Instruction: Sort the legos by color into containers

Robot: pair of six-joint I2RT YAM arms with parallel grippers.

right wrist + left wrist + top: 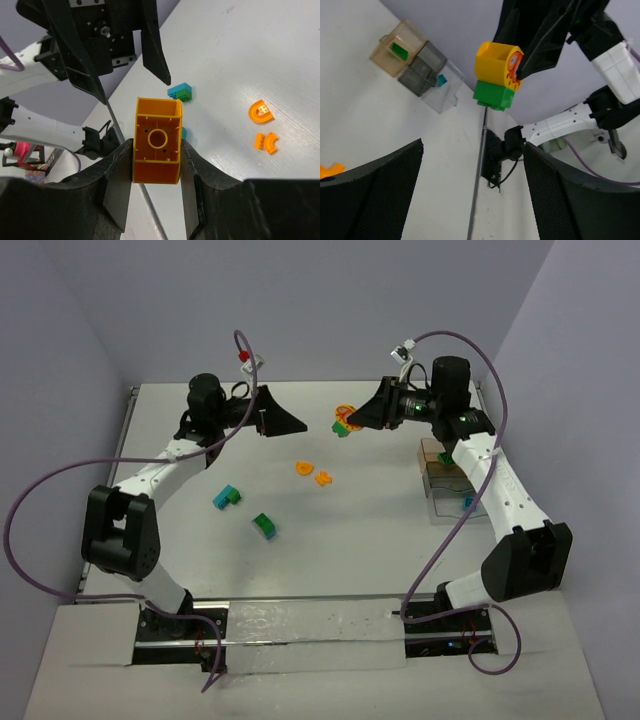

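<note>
The right tool [156, 152] is clenched on an orange brick [157, 141], whose hollow end faces its wrist. A green brick [493, 95] is stuck on the far end, free of the fingers, so the pair's long axis runs outward past the fingertips. The left tool [288, 418] is released, jaws wide and empty, and faces that pair head-on. The green end lies straight ahead of it, near but apart (this looks the better-placed arm for pulling the two colours apart). The tan box [380, 54] and clear box [449, 97] sit back beside the right tool's own forearm. The pair hangs above a white counter [380, 530]. An orange arch [303, 468] and a teal brick [227, 497] lie on the base side of both tools, and lilac walls close in around the counter.
</note>
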